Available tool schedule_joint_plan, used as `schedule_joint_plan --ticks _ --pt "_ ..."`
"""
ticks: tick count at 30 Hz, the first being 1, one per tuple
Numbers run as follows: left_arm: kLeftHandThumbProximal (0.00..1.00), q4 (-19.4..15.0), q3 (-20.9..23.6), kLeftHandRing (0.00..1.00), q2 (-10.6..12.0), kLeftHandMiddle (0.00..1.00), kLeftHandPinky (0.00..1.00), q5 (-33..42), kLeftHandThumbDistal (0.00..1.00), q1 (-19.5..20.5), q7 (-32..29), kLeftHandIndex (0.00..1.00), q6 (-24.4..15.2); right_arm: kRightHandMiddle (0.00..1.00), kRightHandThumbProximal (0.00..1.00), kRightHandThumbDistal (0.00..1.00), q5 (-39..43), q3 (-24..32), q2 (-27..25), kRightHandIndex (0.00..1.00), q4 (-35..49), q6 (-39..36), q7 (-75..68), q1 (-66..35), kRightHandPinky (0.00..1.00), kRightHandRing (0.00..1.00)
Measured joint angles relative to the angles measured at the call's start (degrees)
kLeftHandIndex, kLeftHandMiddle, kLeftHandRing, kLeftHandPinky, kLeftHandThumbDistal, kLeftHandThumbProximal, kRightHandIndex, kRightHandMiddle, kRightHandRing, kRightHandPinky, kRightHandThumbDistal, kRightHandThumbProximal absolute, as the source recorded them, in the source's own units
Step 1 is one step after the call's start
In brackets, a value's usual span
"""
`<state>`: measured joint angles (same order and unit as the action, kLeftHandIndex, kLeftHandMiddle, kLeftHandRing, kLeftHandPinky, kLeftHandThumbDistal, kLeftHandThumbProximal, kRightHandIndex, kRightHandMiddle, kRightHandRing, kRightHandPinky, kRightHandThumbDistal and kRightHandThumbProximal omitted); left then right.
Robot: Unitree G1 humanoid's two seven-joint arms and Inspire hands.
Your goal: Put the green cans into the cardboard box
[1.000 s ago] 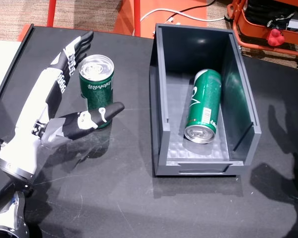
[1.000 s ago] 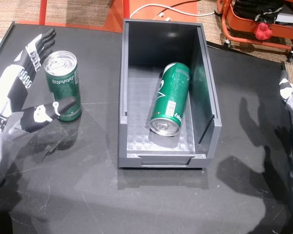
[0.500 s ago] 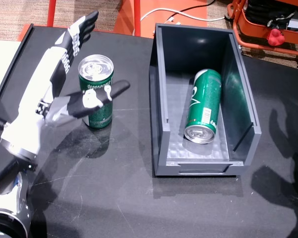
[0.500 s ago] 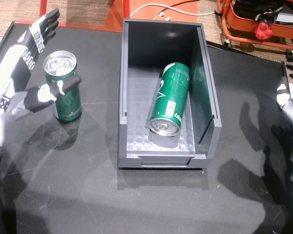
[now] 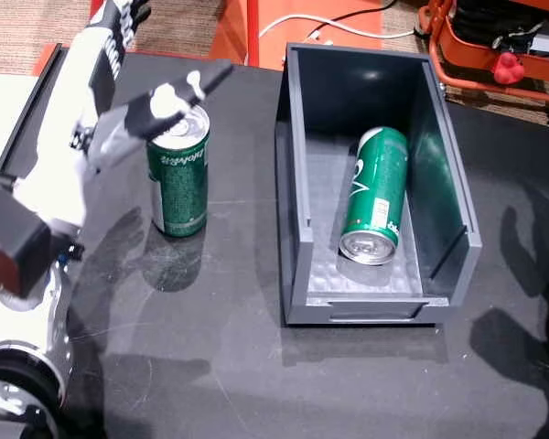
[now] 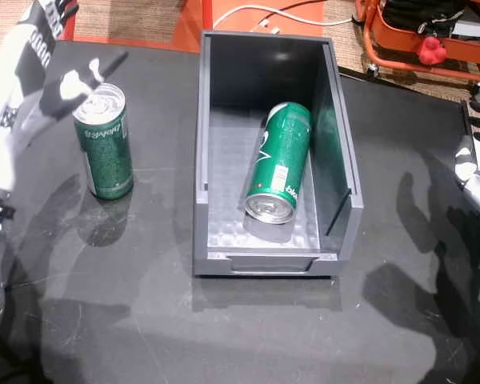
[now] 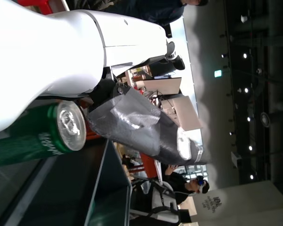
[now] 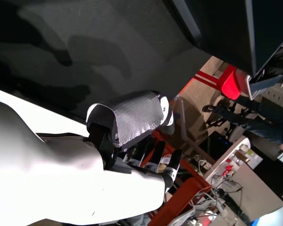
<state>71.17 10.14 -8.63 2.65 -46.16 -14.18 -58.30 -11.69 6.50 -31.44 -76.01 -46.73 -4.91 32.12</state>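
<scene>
Risen, left hand (image 5: pixel 133 91) hovers open above upright green can (image 5: pixel 178 178).

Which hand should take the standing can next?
Left. The left hand is open, right at the top of the upright can on the table's left. The right hand sits at the far right edge, with the box between it and the can.

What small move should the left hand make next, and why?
Probably lower around the upright can and close the fingers on it. The left hand is open above the can's top, holding nothing, and this can stands on the table outside the box.
</scene>
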Motion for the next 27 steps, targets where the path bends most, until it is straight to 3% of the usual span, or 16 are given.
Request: schedule_joint_plan --ticks 7,13,16,24,27 --pt "0.33 1.92 -0.01 1.0 0.81 1.0 0.98 0.04 1.0 -1.1 -0.24 1.0 5.74 0.76 0.62 0.54 0.18 0.76 0.0 0.77 0.0 0.0 0.06 -1.06 0.82 0.79" --pt "0.33 2.63 -0.44 1.0 1.44 1.0 1.0 -0.69 1.0 -1.08 0.89 1.0 7.77 0.76 0.65 0.54 0.48 1.06 0.0 0.78 0.0 -0.01 0.22 -1.28 0.82 0.8" --pt "0.3 2.63 -0.13 1.0 1.78 1.0 1.0 -0.45 1.0 -1.04 -1.08 1.0 8.95 0.75 0.58 0.46 0.57 1.12 -0.01 0.77 0.01 -0.37 0.23 -1.45 0.82 0.8" --pt "0.32 2.91 0.58 1.0 2.86 1.0 1.0 -0.22 1.0 -0.33 -3.56 1.0 12.39 0.77 0.56 0.47 2.45 2.8 -0.01 0.81 0.03 -2.26 3.3 -1.8 0.83 0.8" --pt "0.33 3.03 0.32 1.0 2.56 1.0 1.0 -0.66 1.0 -0.1 -3.56 1.0 12.79 0.78 0.54 0.42 2.77 3.61 -0.02 0.81 0.03 -2.33 4.98 -1.91 0.82 0.8"
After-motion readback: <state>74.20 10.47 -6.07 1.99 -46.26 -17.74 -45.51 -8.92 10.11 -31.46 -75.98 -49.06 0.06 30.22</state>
